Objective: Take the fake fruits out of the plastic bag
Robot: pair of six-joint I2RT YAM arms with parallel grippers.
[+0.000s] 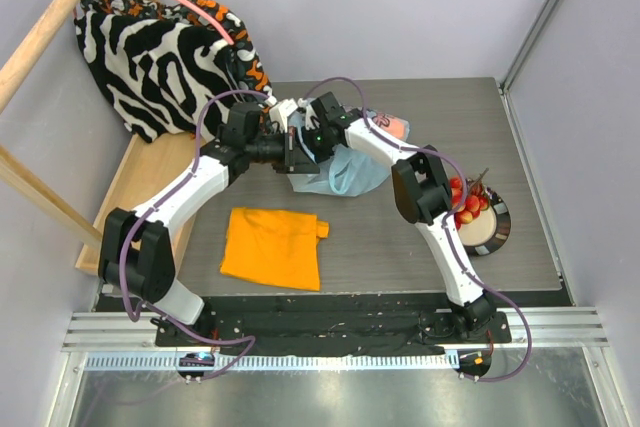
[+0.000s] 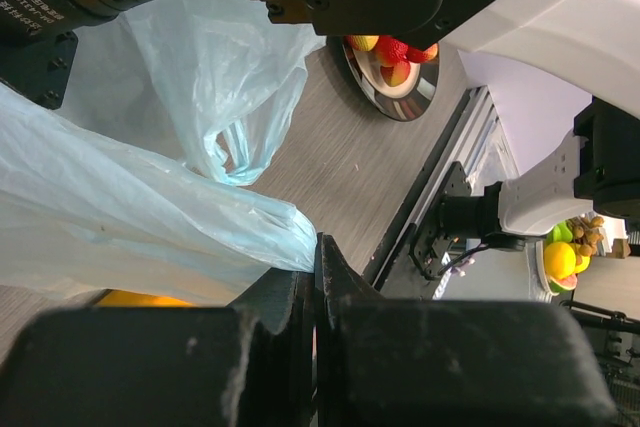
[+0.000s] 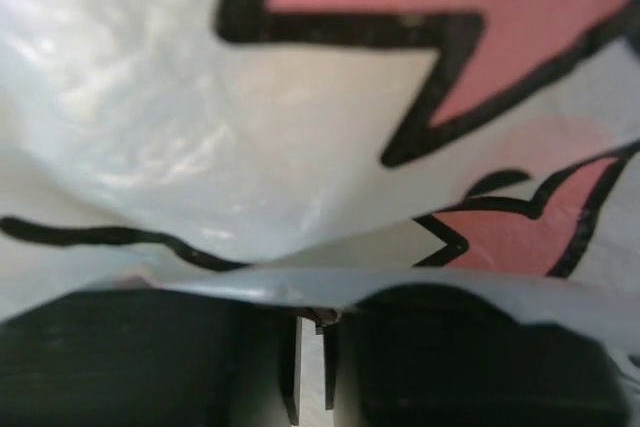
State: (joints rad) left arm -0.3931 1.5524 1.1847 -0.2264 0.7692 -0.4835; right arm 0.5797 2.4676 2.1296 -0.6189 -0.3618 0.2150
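Note:
The plastic bag (image 1: 345,175), pale blue and translucent, lies crumpled at the table's middle with both arms meeting over its left end. My left gripper (image 2: 318,247) is shut on a fold of the plastic bag (image 2: 150,217). In the right wrist view the plastic bag (image 3: 250,147) with its pink print fills the frame. My right gripper (image 3: 312,322) has its jaws drawn to a thin slit, with a fold of the film across the tips. Fake fruits (image 1: 468,202), red and yellow, lie on a plate (image 1: 500,232) at the right. No fruit shows inside the bag.
An orange folded cloth (image 1: 275,247) lies near the front, left of centre. A zebra-striped cloth (image 1: 160,57) hangs over a wooden frame at the back left. The plate (image 2: 420,97) with fruits (image 2: 392,52) also appears in the left wrist view. Grey walls enclose the table.

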